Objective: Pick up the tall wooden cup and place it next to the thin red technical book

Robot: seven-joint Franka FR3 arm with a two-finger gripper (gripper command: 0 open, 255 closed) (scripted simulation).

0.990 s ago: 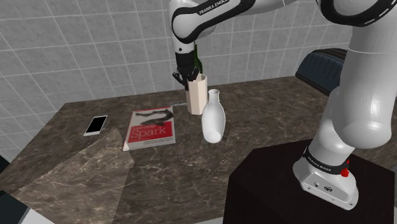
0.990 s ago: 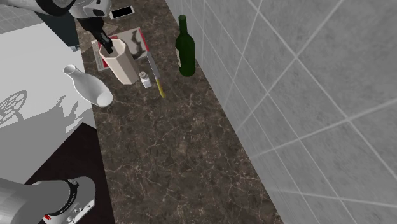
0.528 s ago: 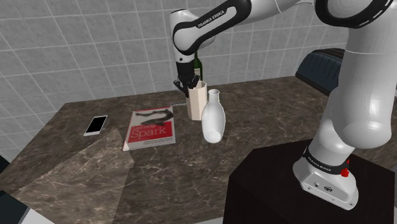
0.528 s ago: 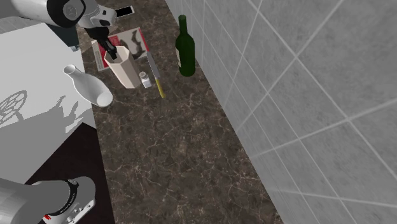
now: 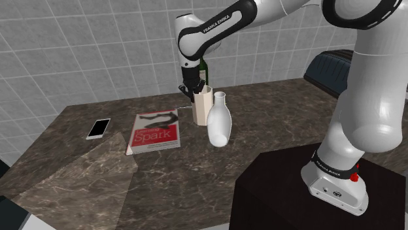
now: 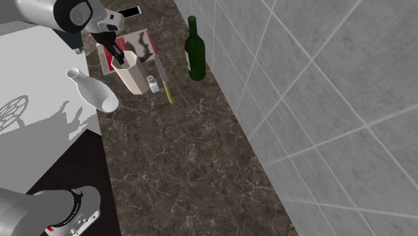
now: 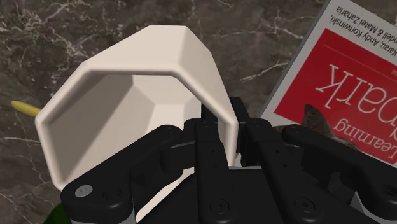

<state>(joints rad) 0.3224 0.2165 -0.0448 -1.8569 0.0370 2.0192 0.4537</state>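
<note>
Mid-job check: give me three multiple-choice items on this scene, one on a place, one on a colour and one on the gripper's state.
1. In the shoulder view, where is the white vase relative to the cup?
A) far to its left
B) close on its right, nearer the camera
C) inside it

2. The book has a cover that is mainly:
A) blue
B) green
C) red

3. The gripper is:
A) open, clear of everything
B) shut on the vase's neck
C) shut on the cup's wall

Answers:
1 B, the vase overlaps the cup's right side.
2 C, a red panel sits in a white border.
3 C, one finger is inside the rim and one outside, clasping the wall.
</note>
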